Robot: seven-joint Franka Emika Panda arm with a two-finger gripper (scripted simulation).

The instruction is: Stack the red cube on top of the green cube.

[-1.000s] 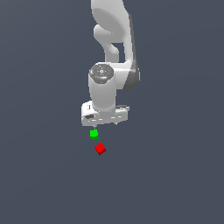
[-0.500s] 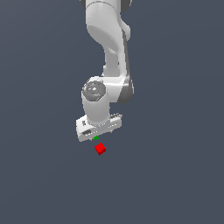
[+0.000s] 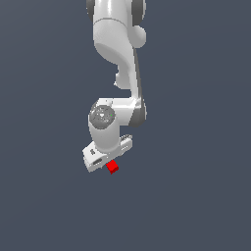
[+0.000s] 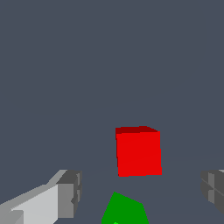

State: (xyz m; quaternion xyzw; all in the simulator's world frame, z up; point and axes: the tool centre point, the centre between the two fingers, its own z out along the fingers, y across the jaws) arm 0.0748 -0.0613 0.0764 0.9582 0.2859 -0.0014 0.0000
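A plain, dark grey-blue counter (image 4: 65, 78) carries everything, its surface unmarked and edgeless in both views. Two small cubes rest directly on it. The red cube (image 4: 138, 151) sits near the green cube (image 4: 125, 210), the two apart with a narrow strip of bare counter between them.

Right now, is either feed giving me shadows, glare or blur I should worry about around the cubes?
Exterior view: flat, even light, no glare or cast shadows; the arm hides the green cube, only the red cube shows. Wrist view: sharp, the red cube's top face brighter than its side, the green cube cut by the frame edge, the claw fingers open and in focus.
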